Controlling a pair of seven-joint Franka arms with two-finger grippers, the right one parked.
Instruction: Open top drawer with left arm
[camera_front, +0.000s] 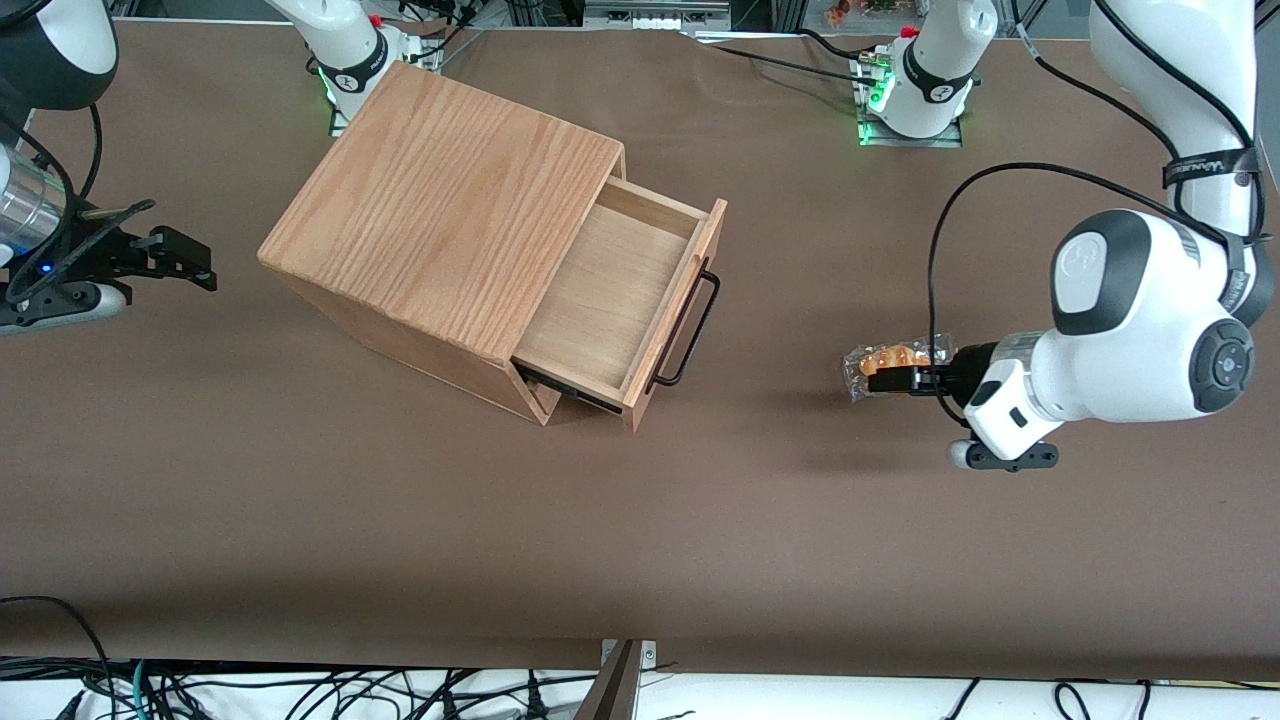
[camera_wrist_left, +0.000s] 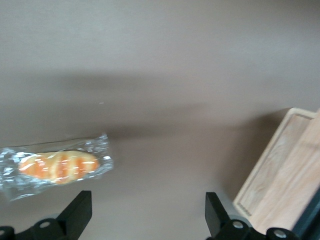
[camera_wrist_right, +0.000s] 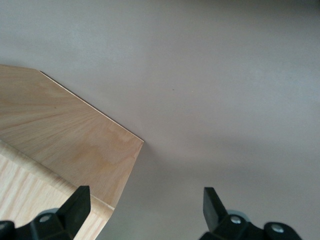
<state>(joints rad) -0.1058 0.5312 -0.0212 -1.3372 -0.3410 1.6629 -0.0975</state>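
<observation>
Nearest us, pincer (camera_front: 885, 381) hangs wide open and empty over a wrapped bun (camera_front: 882, 360) on the bench (camera_front: 500, 540); top drawer (camera_front: 610, 300) stands pulled out.

Open end effector (camera_wrist_left: 145, 212) over table (camera_wrist_left: 165, 55)

The front view is looking steeply down from high above the table (camera_front: 400, 560), taking in both arms. The left wrist view is looking close down past the pincer (camera_wrist_left: 145, 215) at the table. Both are sharing the wrapped bun (camera_front: 880, 362) (camera_wrist_left: 57, 166) and the drawer (camera_front: 610, 300) (camera_wrist_left: 285, 185).
</observation>
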